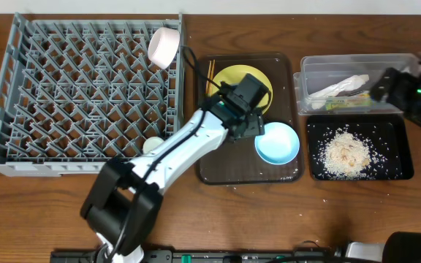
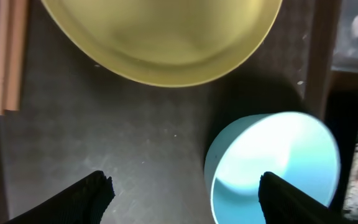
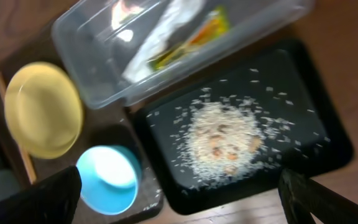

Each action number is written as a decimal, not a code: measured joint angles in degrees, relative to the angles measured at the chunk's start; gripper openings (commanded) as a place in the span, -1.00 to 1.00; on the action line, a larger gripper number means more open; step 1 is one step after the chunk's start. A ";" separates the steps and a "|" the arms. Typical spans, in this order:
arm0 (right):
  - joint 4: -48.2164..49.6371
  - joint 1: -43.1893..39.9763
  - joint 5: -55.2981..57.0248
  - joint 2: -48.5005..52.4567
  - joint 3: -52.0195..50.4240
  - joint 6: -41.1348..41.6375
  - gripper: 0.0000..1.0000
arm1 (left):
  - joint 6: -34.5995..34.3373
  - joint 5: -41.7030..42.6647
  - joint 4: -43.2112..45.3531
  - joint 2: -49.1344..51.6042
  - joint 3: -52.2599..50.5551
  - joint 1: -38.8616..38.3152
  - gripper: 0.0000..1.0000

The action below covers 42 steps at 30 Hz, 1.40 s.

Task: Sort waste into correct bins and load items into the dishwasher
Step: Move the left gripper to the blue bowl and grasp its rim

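Observation:
My left gripper point(image 1: 252, 126) point(image 2: 188, 194) is open low over the brown tray, one finger above the light blue bowl point(image 1: 277, 143) point(image 2: 278, 155), the other outside its rim. The yellow plate point(image 1: 241, 82) point(image 2: 160, 37) and the chopsticks point(image 1: 211, 73) point(image 2: 8, 56) lie just beyond. My right gripper point(image 1: 386, 86) point(image 3: 179, 205) is open and empty, high over the clear tub point(image 1: 309, 77) point(image 3: 98, 74), which holds the tissue point(image 1: 346, 85) and the wrapper point(image 1: 346, 104) point(image 3: 194, 34). Rice crumbs point(image 1: 346, 152) point(image 3: 222, 134) lie in the black tray point(image 1: 397, 164) point(image 3: 319, 143).
The grey dish rack point(image 1: 79, 95) fills the left side. A white bowl point(image 1: 163, 45) leans at its far right corner and a small white cup point(image 1: 152, 145) sits near its front right. The dark brown serving tray point(image 1: 218, 168) is between the rack and the bins.

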 measured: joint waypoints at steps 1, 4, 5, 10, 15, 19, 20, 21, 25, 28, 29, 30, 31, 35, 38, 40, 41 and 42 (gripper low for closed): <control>-0.07 -0.92 0.13 0.00 0.00 0.02 0.99 | 0.02 -0.07 0.09 0.72 0.00 -0.31 0.56; -0.61 -3.21 0.42 -0.04 0.00 0.15 0.99 | 0.24 -0.02 0.70 2.93 0.00 -1.09 0.48; -0.72 -3.63 0.66 -0.09 0.00 0.15 0.99 | 0.83 0.17 1.29 3.69 0.00 -1.29 0.46; -0.87 -3.87 1.01 -0.20 0.00 0.15 0.99 | 3.56 1.03 3.69 4.68 0.00 -2.58 0.36; -0.87 -3.87 1.16 -0.20 0.00 0.15 0.98 | 5.84 1.31 4.72 5.38 0.00 -4.63 0.34; -0.87 -3.87 1.16 -0.20 0.00 0.15 0.98 | 6.25 1.97 4.98 8.00 0.00 -4.79 0.25; -0.87 -3.87 1.16 -0.20 0.00 0.15 0.99 | 6.19 2.14 5.03 8.59 0.00 -4.70 0.22; -0.87 -3.87 1.16 -0.20 0.00 0.15 0.98 | 6.36 2.34 5.25 9.07 0.00 -4.57 0.15; -0.87 -3.87 1.16 -0.20 0.00 0.15 0.98 | 6.78 2.58 5.84 9.29 0.00 -4.46 -0.06; -0.87 -3.87 1.16 -0.20 0.00 0.15 0.99 | 7.04 2.62 5.88 9.29 0.00 -4.46 -0.24; -0.87 -3.87 1.16 -0.20 0.00 0.15 0.99 | 7.13 2.64 5.92 9.29 0.00 -4.46 -0.31; -0.87 -3.87 1.16 -0.20 0.00 0.15 0.99 | 7.10 2.75 5.90 9.29 0.00 -4.46 -0.42; -0.87 -3.87 1.16 -0.20 0.00 0.15 0.99 | 7.10 2.78 5.88 9.29 0.00 -4.46 -0.51; -0.87 -3.87 1.16 -0.20 0.00 0.15 0.99 | 7.21 2.78 5.88 9.29 0.00 -4.46 -0.85; -0.87 -3.87 1.16 -0.20 0.00 0.15 0.99 | 7.45 2.75 5.88 9.29 0.00 -4.46 -0.85; -0.87 -3.87 1.16 -0.20 0.00 0.15 0.99 | 7.48 2.75 5.66 9.27 0.00 -4.46 -0.85; -0.87 -3.87 1.16 -0.20 0.00 0.15 0.99 | 7.48 2.75 5.40 9.11 0.00 -4.46 -0.85; -0.87 -3.87 1.16 -0.20 0.00 0.15 0.99 | 7.48 2.73 4.96 8.81 0.00 -4.46 -0.85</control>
